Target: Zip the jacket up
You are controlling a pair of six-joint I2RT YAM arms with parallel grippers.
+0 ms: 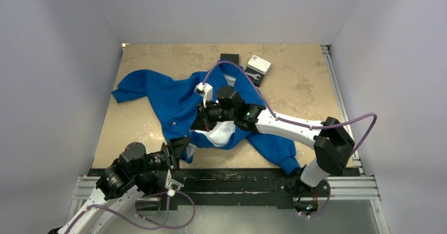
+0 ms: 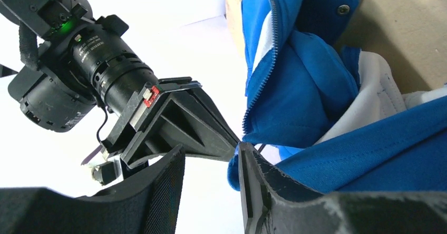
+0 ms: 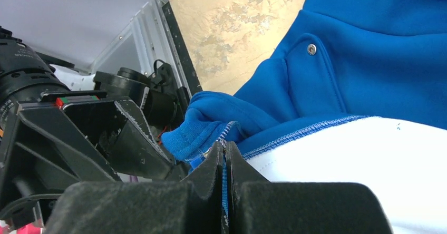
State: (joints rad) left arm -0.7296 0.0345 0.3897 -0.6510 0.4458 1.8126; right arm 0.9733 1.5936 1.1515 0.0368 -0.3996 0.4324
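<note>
Tan tabletop (image 1: 295,86), centre frame: one blue jacket (image 1: 168,97) lies rumpled; right gripper (image 3: 224,149) pinches its zipper edge, left gripper (image 2: 212,148) stands parted beside the lower-left hem, holding nothing.

Bare table (image 1: 129,126) flanks the jacket (image 1: 168,97); a white box (image 1: 259,64) sits near its collar.

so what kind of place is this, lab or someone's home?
Most likely a lab robot test cell: a worn tan tabletop edged by aluminium rails, plain white walls boxing it in, and robot arms bolted at the near edge, working a jacket.
</note>
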